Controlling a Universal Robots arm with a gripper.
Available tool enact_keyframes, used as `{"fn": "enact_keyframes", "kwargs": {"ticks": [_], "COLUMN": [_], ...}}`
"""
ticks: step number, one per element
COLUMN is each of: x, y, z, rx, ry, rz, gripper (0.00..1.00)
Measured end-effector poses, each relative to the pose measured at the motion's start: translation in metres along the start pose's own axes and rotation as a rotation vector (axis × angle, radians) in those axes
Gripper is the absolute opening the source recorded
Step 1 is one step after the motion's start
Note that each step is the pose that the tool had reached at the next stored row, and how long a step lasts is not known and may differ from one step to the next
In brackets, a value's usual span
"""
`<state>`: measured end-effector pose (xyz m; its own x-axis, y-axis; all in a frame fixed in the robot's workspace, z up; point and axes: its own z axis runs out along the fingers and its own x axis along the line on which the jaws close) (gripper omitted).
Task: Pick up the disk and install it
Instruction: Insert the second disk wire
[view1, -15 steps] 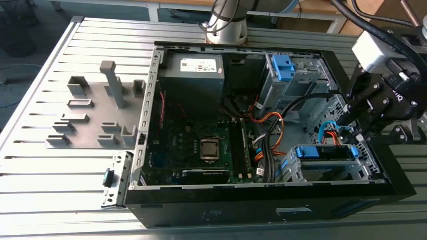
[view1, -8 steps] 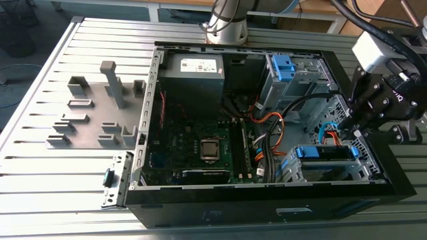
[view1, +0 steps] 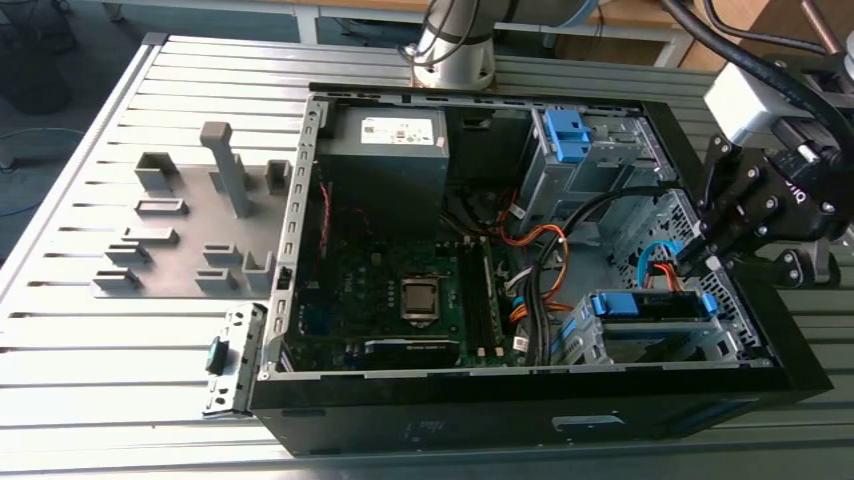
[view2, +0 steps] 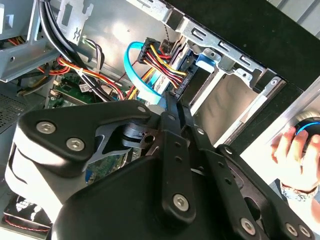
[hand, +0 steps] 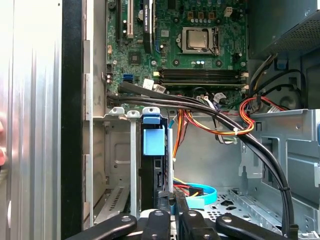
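The disk (view1: 647, 303) sits on edge in the drive cage (view1: 721, 345) at the near corner of the open computer case, on the exterior view's right. Its blue plastic bracket (hand: 152, 139) shows along its edge, with the dark drive body (hand: 149, 177) below it in the first wrist view. My gripper (view1: 683, 265) hangs just above the cage. Its black fingers stand together at the disk's edge (hand: 171, 197), and most likely hold something thin between them. In the second wrist view the gripper (view2: 171, 100) points at the bundle of coloured cables (view2: 160, 60) beside the blue bracket (view2: 206, 60).
The case holds a grey power supply box (view1: 387, 140), a green motherboard (view1: 400, 290), orange and black cables (view1: 547, 240) and a light-blue clip (view1: 567, 135) in the far bay. Grey fixtures (view1: 200, 230) stand on the slotted table. A person's hand (view2: 292, 150) rests outside the case.
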<state>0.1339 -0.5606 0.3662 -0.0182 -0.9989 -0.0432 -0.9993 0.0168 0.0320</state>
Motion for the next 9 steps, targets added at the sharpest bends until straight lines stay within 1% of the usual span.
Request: {"fn": "enact_keyframes", "kwargs": {"ticks": [2,4,6,9], "x": [0.0006,0.0024,0.0036,0.0042], "y": [0.0006,0.0029,0.0044,0.0047], "z": [0.0002,0.001,0.0037,0.0089], "rx": [0.0,0.0,0.0,0.0], "ry": [-0.0002,-0.0001,-0.0003,0.0], "rz": [0.0,0.0,0.0,0.0], "gripper": [0.16,0.16,0.16,0.16]}}
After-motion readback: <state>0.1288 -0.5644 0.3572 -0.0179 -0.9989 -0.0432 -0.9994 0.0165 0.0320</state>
